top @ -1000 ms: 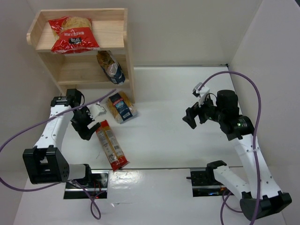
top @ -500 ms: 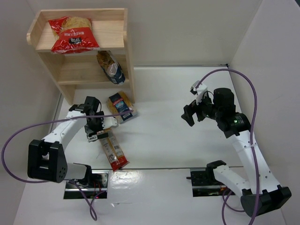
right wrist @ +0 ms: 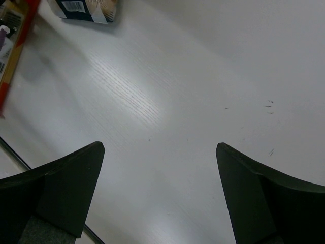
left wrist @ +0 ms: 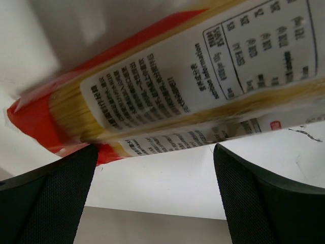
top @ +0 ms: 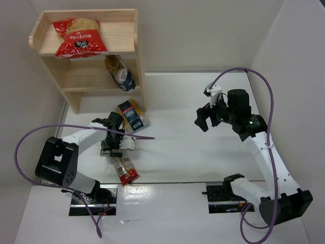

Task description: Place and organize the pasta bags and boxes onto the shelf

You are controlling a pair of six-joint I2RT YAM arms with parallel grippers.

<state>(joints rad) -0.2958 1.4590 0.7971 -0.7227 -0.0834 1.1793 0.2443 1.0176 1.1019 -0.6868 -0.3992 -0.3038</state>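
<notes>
White tabletop (top: pixel 172 152) holds the spaghetti pack (top: pixel 125 171) near its front edge, well short of the shelf (top: pixel 86 76). The left gripper (top: pixel 116 147) hangs low over it, arm folded inward, fingers apart along its length (not pinching yet). Closing squarely across the middle should lift the long pack level. The right gripper (top: pixel 204 120) hovers, fingers spread.

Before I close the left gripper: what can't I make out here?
- Top view: far end of the spaghetti pack, covered by the left gripper.
- Left wrist view: whether its fingers touch the pack; the print is blurred.
- Top view: upper end of the clear bag, hidden under the top board of the shelf.
- Right wrist view: the short yellow pack, cut off by the top edge.
</notes>
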